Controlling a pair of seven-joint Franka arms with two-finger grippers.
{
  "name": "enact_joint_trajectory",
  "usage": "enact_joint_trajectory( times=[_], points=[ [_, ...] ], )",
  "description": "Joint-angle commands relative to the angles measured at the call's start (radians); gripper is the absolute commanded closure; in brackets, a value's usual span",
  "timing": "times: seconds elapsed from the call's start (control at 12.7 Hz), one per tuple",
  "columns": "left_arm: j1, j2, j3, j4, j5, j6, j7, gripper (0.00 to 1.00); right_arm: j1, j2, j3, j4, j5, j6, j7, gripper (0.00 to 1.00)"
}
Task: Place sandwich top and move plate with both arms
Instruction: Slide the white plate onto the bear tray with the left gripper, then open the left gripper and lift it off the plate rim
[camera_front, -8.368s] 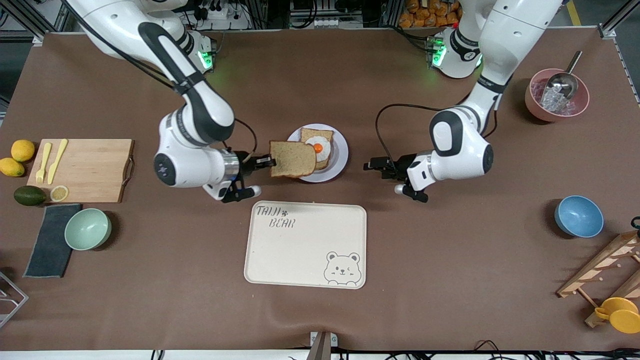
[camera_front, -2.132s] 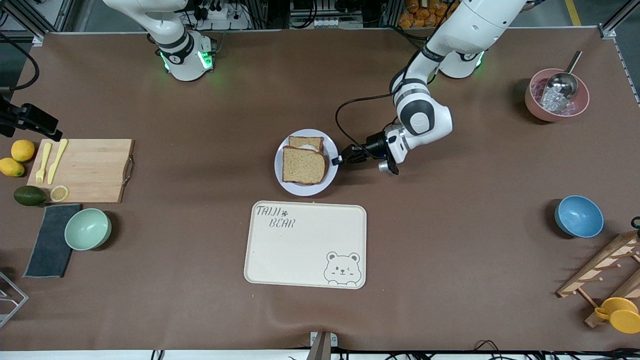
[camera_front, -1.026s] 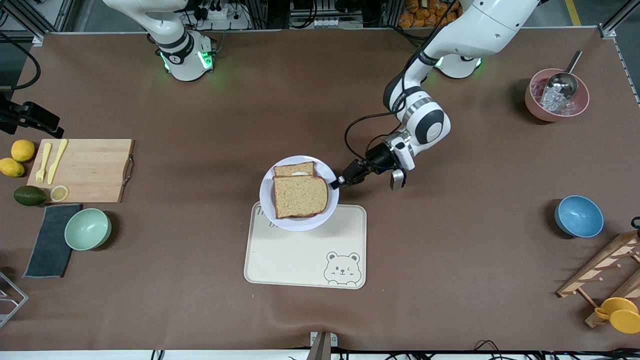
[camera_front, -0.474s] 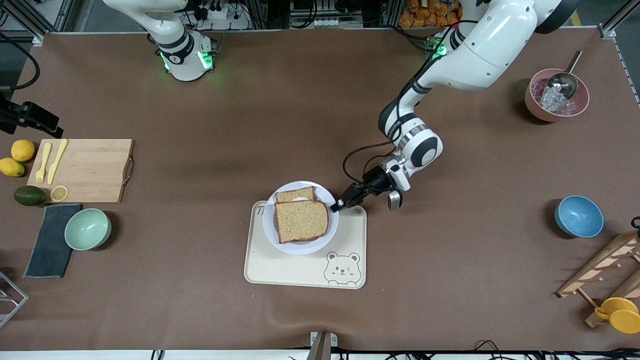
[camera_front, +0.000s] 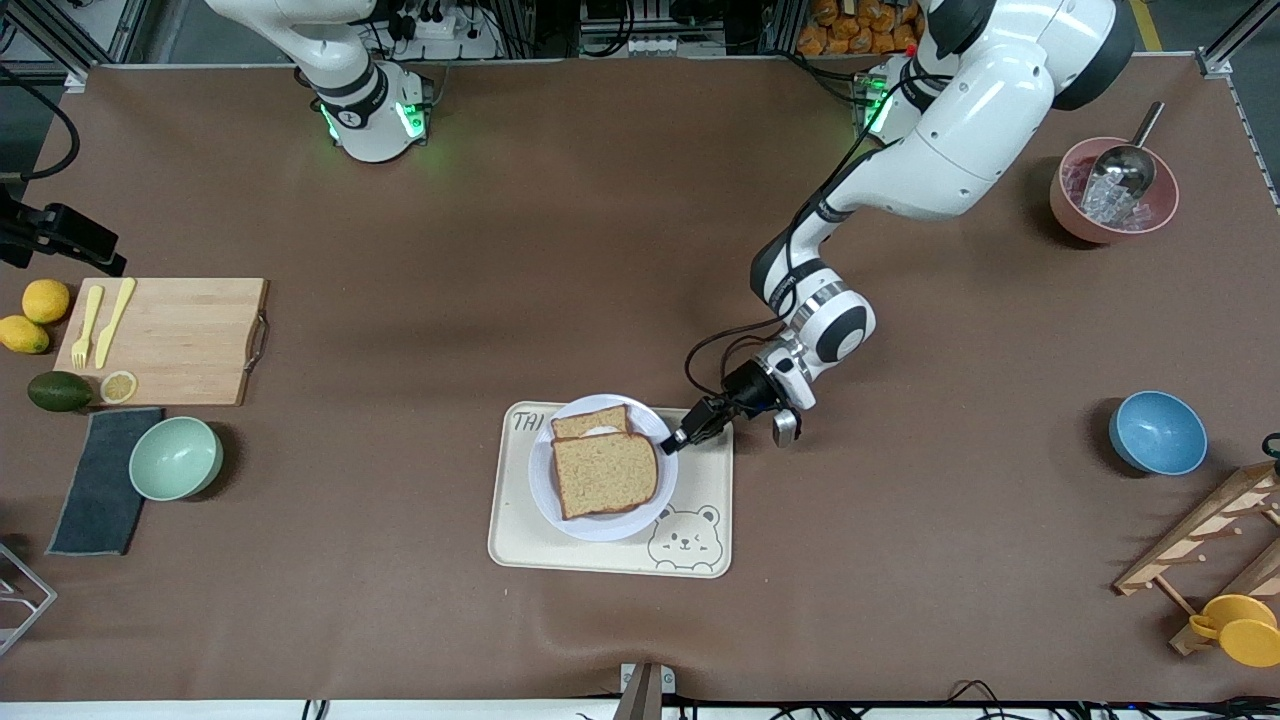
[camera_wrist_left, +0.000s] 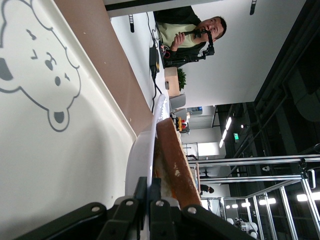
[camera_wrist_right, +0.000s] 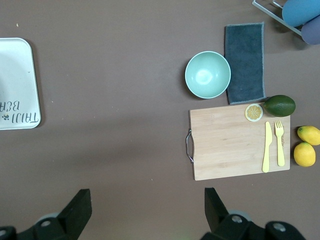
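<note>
The table (camera_front: 640, 250) is covered with brown cloth. On it, toward the front camera, lies the cream tray (camera_front: 610, 555) with a bear drawing. The plate (camera_front: 545, 495) is over this tray; whether it touches the tray I cannot tell. The top slice (camera_front: 604, 474) lies on the plate over a lower slice (camera_front: 590, 421), whose filling is almost all hidden.

The left arm (camera_front: 960, 120) reaches down to the plate. The left gripper (camera_front: 672, 442) is pressed together on the plate's rim, at the side toward the left arm's end. In the left wrist view the fingers (camera_wrist_left: 150, 200) pinch the thin rim, with the bread crust (camera_wrist_left: 172, 165) just beside them.

The right gripper (camera_wrist_right: 145, 202) is spread wide and holds nothing. It waits high over the table near the cutting board (camera_front: 165, 340); in the front view it is mostly cut off at the edge.

Near the board are two lemons (camera_front: 32, 315), an avocado (camera_front: 58, 391), a green bowl (camera_front: 176, 458) and a dark cloth (camera_front: 100, 495). At the left arm's end stand a pink bowl (camera_front: 1065, 205) with a scoop (camera_front: 1128, 160) and a blue bowl (camera_front: 1157, 432).
</note>
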Motion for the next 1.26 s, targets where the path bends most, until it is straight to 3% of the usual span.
enact_joint_trajectory(
  times=[0.0, 0.55, 0.63, 0.71, 0.79, 1.18],
  points=[
    [-0.014, 0.034, 0.014, 0.049, -0.027, -0.016, 0.028, 1.0, -0.006, -0.004, 0.003, 0.002, -0.018, -0.008, -0.004, 0.0],
    [-0.014, 0.117, 0.018, 0.078, -0.035, -0.019, 0.112, 1.0, -0.028, -0.006, 0.003, 0.023, -0.006, -0.009, -0.003, 0.0],
    [-0.014, 0.117, 0.018, 0.078, -0.035, -0.019, 0.126, 0.93, -0.029, -0.006, 0.003, 0.031, -0.006, -0.009, -0.003, 0.0],
    [-0.011, 0.117, 0.018, 0.078, -0.035, -0.019, 0.141, 0.57, -0.029, -0.006, 0.003, 0.033, -0.006, -0.009, -0.003, 0.0],
    [-0.008, 0.116, 0.018, 0.078, -0.035, -0.019, 0.144, 0.03, -0.031, -0.006, 0.003, 0.033, -0.006, -0.009, -0.003, 0.0],
    [0.004, 0.09, 0.02, 0.077, -0.026, -0.016, 0.164, 0.0, -0.037, -0.009, 0.003, 0.033, -0.005, -0.011, -0.007, 0.0]
  ],
)
